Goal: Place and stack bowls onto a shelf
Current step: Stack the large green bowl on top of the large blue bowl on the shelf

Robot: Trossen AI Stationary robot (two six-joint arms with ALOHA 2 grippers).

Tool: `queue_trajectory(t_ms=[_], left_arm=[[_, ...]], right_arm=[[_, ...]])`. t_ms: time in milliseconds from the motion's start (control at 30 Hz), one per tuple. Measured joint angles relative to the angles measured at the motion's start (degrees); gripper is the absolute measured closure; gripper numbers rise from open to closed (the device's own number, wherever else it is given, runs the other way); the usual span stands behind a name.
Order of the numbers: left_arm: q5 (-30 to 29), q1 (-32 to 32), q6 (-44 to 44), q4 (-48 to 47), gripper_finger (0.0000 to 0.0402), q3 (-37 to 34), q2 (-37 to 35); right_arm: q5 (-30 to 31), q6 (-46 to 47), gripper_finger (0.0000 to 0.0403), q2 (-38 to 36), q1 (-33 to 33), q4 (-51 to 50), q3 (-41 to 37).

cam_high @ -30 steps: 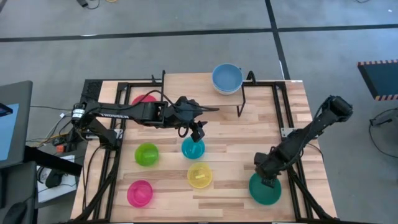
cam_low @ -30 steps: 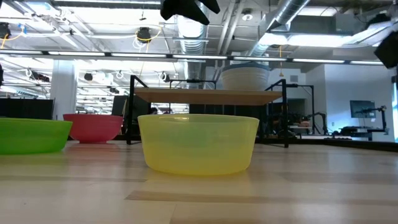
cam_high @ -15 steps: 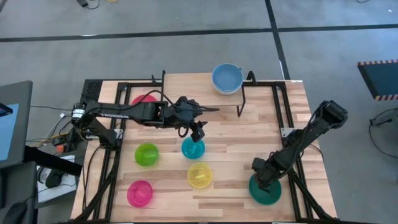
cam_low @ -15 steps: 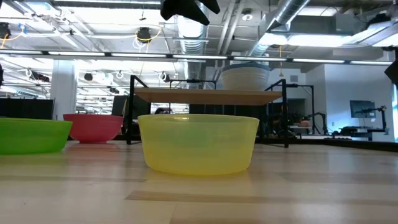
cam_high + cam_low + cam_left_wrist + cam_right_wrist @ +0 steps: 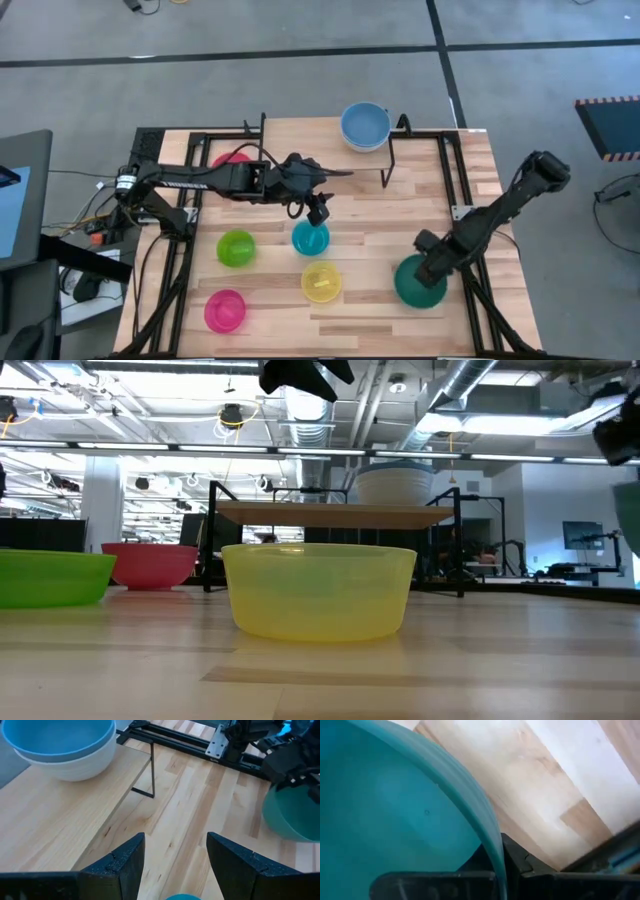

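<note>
My right gripper (image 5: 432, 264) is shut on the teal bowl (image 5: 418, 284) over the table's near right part. My left gripper (image 5: 318, 211) hangs open above the cyan bowl (image 5: 310, 239) at mid-table, touching nothing. On the shelf (image 5: 300, 140) at the far edge, a blue bowl (image 5: 365, 124) sits nested in a white bowl (image 5: 75, 765). The lime green bowl (image 5: 236, 248), yellow bowl (image 5: 321, 282) and pink bowl (image 5: 224, 310) stand on the table. The red bowl (image 5: 230, 160) is partly hidden by the left arm. My right gripper pinches the teal bowl's rim (image 5: 490, 837) on its far right side, one finger inside the bowl and one finger (image 5: 520, 862) outside. The fingers point almost straight down. The bowl hangs clear of the table, its opening up.
Black frame rails (image 5: 460, 190) run along the table's left and right sides. The shelf's thin black legs (image 5: 388, 165) stand between the teal bowl and the stacked pair. Bare wood (image 5: 390, 220) lies between the cyan bowl and the right arm.
My right gripper shut on the teal bowl's rim. It then rose and moved toward the far edge, and the bowl, which stood on the table, is now lifted clear.
</note>
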Motion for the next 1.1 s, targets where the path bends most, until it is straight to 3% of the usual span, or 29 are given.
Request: queue_trajectory(t_ms=[167, 367, 600, 900, 1100], left_arm=[[0.8, 0.9, 1.2, 4.8, 0.0221, -0.6, 0.0], [7.7, 2.4, 2.0, 15.9, 0.0247, -4.5, 0.0], [10.5, 2.5, 6.0, 19.2, 0.0247, -4.6, 0.0], [13.0, 2.6, 6.4, 25.7, 0.0210, -4.6, 4.4], [12.0, 2.4, 5.3, 24.8, 0.0205, -4.7, 5.8]], right_arm=[[3.5, -1.1, 0.0381, -2.2, -5.6, -5.0, 3.6], [10.8, -6.0, 0.0381, -1.9, -14.4, -4.5, 10.5], [17.8, -11.4, 0.0381, -0.8, -23.9, -4.5, 18.5], [19.6, -31.3, 0.0376, 4.1, -30.2, -4.0, 25.7], [19.6, -35.4, 0.0375, 6.7, -31.9, -4.9, 29.1]])
